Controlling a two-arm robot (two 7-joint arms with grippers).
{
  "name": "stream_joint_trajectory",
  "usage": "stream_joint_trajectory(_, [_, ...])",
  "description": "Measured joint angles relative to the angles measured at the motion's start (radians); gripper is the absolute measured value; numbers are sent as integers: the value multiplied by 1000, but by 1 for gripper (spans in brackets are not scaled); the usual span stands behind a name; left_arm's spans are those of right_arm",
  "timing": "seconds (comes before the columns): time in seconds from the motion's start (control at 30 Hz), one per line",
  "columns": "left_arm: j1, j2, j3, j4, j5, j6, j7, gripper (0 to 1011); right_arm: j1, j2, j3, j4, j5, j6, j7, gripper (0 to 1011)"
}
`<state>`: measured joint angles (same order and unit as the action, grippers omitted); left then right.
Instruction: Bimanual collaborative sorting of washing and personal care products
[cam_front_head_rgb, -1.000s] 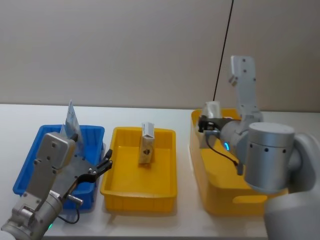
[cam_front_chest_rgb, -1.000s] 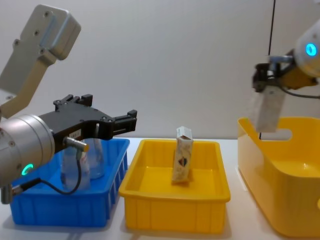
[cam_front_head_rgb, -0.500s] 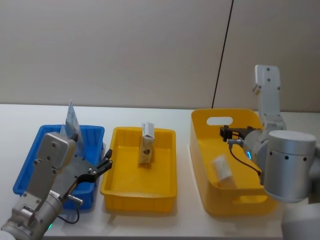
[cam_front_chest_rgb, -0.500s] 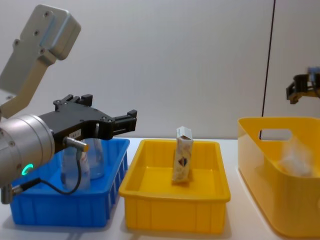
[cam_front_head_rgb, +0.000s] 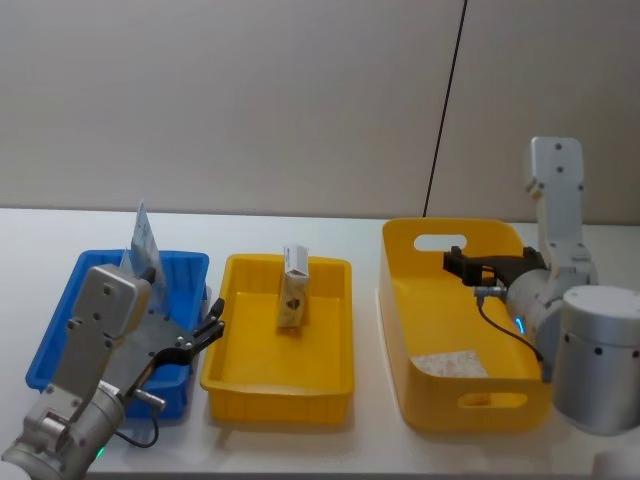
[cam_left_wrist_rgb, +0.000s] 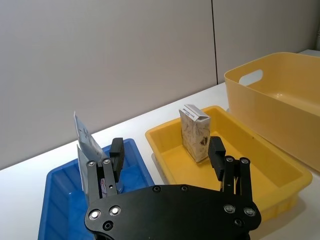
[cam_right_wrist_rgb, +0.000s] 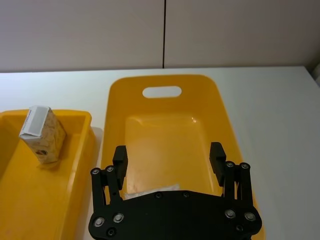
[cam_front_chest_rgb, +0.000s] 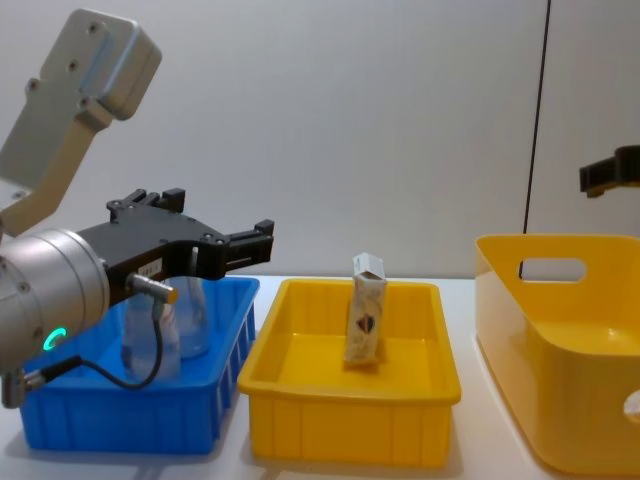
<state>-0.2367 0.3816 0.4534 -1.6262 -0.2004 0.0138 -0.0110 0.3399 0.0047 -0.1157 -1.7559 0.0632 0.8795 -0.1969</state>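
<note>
**Right arm empty over the bin, next pick not started**

Right gripper (cam_front_head_rgb: 470, 268) hung over the far part of the big yellow bin (cam_front_head_rgb: 400, 330), fingers spread, nothing between them. The right wrist view showed the same: both fingers apart, with the bin floor below. One pale flat pack (cam_front_head_rgb: 448, 363) lay flat on the bin floor, toward the near wall and clear of the gripper. I couldn't tell whether it was a tube or a carton. The bin sat toward the right edge of the tabletop (cam_front_head_rgb: 30, 230).

Left gripper (cam_front_head_rgb: 205, 330) was also spread and empty. It hovered at the near right corner of the blue crate (cam_front_head_rgb: 60, 330), pointing toward the yellow tray (cam_front_head_rgb: 275, 385). The crate sat toward the left edge of the tabletop, with tubes (cam_front_head_rgb: 143, 240) standing at its far end. The tray sat mid-table between crate and bin. It held a single cream carton (cam_front_head_rgb: 293, 288), standing on end toward the far wall and leaning a bit.

My read: the drop into the bin looked done, so we were between a place and the next pick. The carton looked like the obvious candidate, though which arm was meant to take it I couldn't say.

The next move would call for:
- getting a gripper above the carton;
- straddling its narrow faces with the fingers;
- coming down without nudging it, since it looked light and tippy;
- closing below the folded top.
</note>
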Motion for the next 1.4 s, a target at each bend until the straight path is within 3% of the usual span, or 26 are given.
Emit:
stream_joint_trajectory(0.4, [11,-16,-26,2,-1,8,29,1002,-80,80,-28,-44,-16,-197,81,1004])
stream_joint_trajectory(0.6, [6,-36,-50,30,-10,20,50,1001,-142,134,-43,-64,-27,-350,135,1004])
stream_joint_trajectory(0.63, [5,-38,-51,34,-12,21,52,1001,-142,134,-43,-64,-27,-350,135,1004])
stream_joint_trajectory(0.67, [1,-44,-58,45,-15,24,56,1001,-166,152,-46,-68,-29,-407,153,1004])
stream_joint_trajectory(0.7, [-1,-47,-60,49,-16,25,58,1001,-166,152,-46,-68,-29,-407,153,1004])
stream_joint_trajectory(0.83, [-12,-62,-72,77,-22,33,67,1002,-207,177,-49,-76,-34,-499,180,1004])
stream_joint_trajectory(1.07, [-36,-90,-89,125,-28,51,86,1001,-258,199,-48,-85,-37,-592,205,1004])
stream_joint_trajectory(1.4, [-70,-127,-109,191,-27,72,117,1001,-300,208,-42,-95,-38,-662,224,1004])
